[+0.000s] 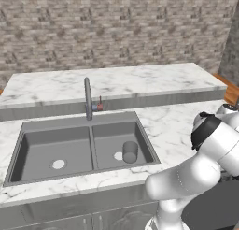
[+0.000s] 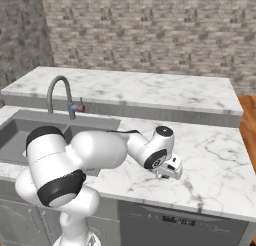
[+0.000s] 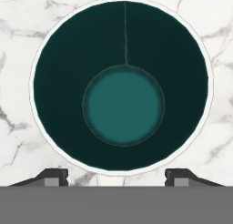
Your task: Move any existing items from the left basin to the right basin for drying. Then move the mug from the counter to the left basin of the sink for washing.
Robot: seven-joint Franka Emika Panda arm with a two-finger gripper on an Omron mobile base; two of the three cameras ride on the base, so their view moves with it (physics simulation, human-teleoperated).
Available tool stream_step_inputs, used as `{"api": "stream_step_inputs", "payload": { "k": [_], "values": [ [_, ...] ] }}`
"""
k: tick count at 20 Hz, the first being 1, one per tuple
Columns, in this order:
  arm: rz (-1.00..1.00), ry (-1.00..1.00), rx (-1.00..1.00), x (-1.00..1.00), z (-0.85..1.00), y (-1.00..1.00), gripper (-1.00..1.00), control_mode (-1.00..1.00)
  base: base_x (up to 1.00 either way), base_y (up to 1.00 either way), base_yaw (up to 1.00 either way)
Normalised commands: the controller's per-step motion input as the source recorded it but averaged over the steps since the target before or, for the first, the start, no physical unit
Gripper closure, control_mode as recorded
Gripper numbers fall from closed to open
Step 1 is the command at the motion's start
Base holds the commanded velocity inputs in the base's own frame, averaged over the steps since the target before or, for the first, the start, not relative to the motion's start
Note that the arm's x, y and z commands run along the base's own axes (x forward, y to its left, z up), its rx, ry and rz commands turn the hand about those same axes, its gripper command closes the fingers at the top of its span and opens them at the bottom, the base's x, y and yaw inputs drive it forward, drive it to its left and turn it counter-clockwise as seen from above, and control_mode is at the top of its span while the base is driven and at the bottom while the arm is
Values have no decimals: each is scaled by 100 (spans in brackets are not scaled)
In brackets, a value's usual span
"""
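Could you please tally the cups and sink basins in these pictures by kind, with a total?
Mug, green inside, on the counter: 1
Plain grey cup, in the right basin: 1
Sink basins, left basin and right: 2
Total: 4

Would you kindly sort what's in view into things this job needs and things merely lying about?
Needed:
- mug, on the counter under the gripper
- left basin
- right basin
- grey cylinder, standing in the right basin

Just there:
- faucet
- raised back ledge
- brick wall
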Motion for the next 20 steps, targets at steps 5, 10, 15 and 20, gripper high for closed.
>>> {"api": "stream_step_inputs", "payload": {
  "k": [5,10,15,20],
  "values": [
    [0,1,-1,0,0,0,100,-100,0,0,0],
    [2,0,0,-4,4,0,100,-100,0,0,0],
    [6,0,0,-17,27,0,100,-100,0,0,0],
    [14,-6,0,-16,36,15,100,-100,0,0,0]
  ]
}}
